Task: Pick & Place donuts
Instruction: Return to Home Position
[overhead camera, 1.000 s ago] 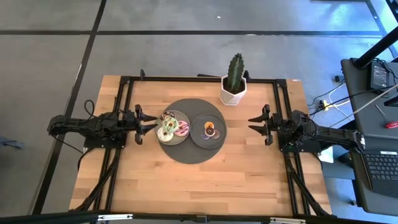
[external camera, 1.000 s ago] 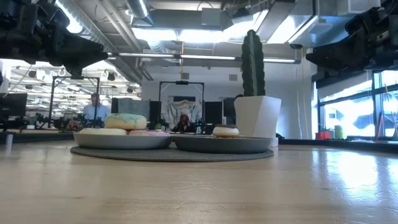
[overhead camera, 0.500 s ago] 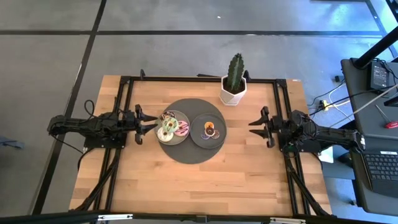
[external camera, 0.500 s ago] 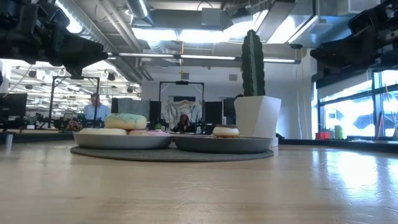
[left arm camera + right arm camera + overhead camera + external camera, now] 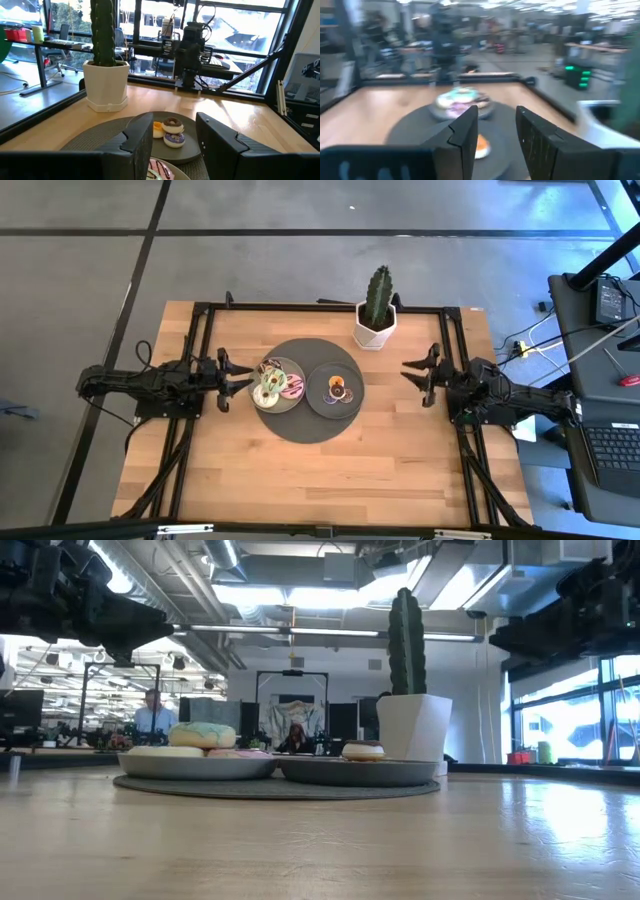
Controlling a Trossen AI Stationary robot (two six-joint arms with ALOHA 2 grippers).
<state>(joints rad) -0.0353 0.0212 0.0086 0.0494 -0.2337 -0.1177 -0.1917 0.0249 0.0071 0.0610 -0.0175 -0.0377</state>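
Observation:
Several donuts (image 5: pixel 272 384) are piled on the left grey plate (image 5: pixel 281 406); a mint-iced one (image 5: pixel 201 734) lies on top. Small donuts (image 5: pixel 338 388), brown, orange and purple, sit on the right grey plate (image 5: pixel 352 406). Both plates rest on a round dark mat (image 5: pixel 305 427). My left gripper (image 5: pixel 238 373) hovers open at the left plate's left rim, and its wrist view looks past the gripper (image 5: pixel 174 145) at the small donuts (image 5: pixel 170 132). My right gripper (image 5: pixel 415 375) hovers open, right of the mat. Its wrist view shows the gripper (image 5: pixel 497 135) facing the pile (image 5: pixel 462 99).
A cactus in a white pot (image 5: pixel 377 313) stands at the far side of the mat, close to my right gripper's side. A black frame runs along the table's left, right and far edges. Bare wood lies on the near side. A person (image 5: pixel 153 713) sits in the room beyond.
My right gripper has shifted a little toward the table's far edge, staying open above the table. The left arm, the donuts and the plates have kept still.

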